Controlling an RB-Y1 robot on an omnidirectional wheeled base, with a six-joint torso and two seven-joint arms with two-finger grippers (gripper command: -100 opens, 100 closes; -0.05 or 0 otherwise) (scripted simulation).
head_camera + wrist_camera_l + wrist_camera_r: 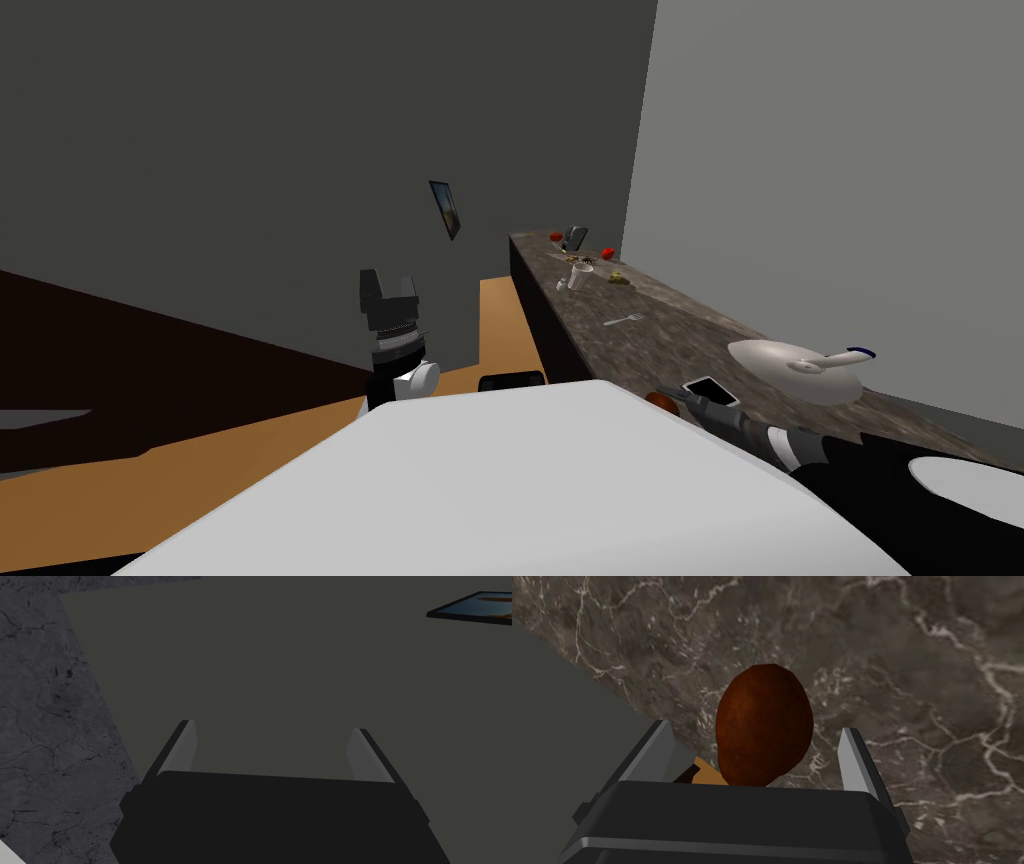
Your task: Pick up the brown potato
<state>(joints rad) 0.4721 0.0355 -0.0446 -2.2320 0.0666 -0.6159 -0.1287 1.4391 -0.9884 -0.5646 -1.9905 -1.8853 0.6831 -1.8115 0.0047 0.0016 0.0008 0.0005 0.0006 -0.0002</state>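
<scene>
Left gripper (388, 283) lifted and spread wide; right gripper (755, 730) open astride the potato (764, 726).
On the left, the raised fingers stand apart, holding nothing. On the right, the brown potato lies on the marbled counter (912, 651) near its edge, between the right fingers (856, 758), with a gap on either side.

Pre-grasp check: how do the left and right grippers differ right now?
The right gripper brackets the brown potato, fingers clear of its sides; the left gripper has nothing between its fingers. The right gripper is down at the marbled counter; the left gripper is held up beside the counter, away from it. Both are open.
</scene>
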